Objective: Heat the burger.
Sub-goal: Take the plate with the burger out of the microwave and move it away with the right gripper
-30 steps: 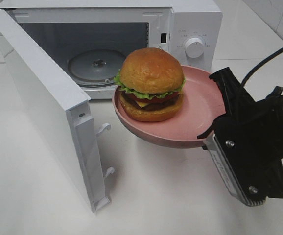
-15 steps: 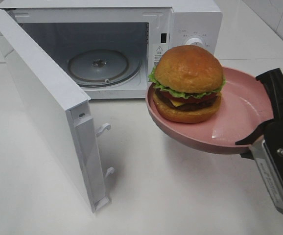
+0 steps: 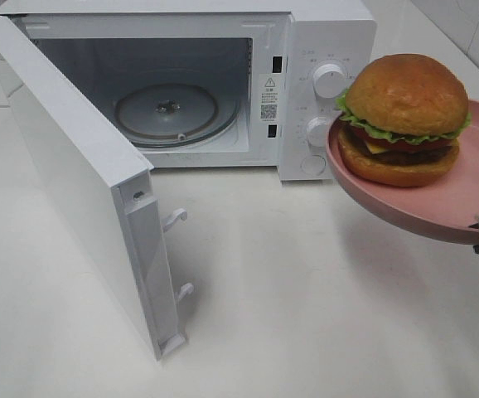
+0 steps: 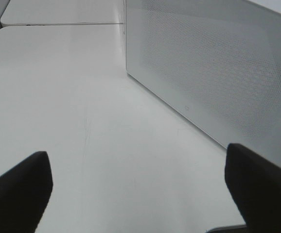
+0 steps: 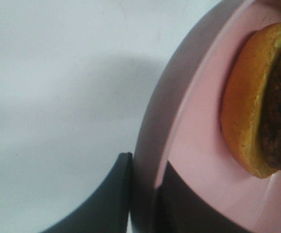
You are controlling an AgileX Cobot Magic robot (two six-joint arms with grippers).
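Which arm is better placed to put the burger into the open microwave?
The right. Its end effector grips the pink plate carrying the burger; the left end effector is open, empty.

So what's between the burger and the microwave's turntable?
In the high view, the microwave's control panel stands between the burger and the glass turntable.

Your burger (image 3: 405, 120) sits upright on the pink plate (image 3: 438, 207): glossy golden bun, frilly lettuce, dark patty, red layer. The right gripper (image 5: 143, 194) is clamped on that plate's rim, with the burger just beyond it.
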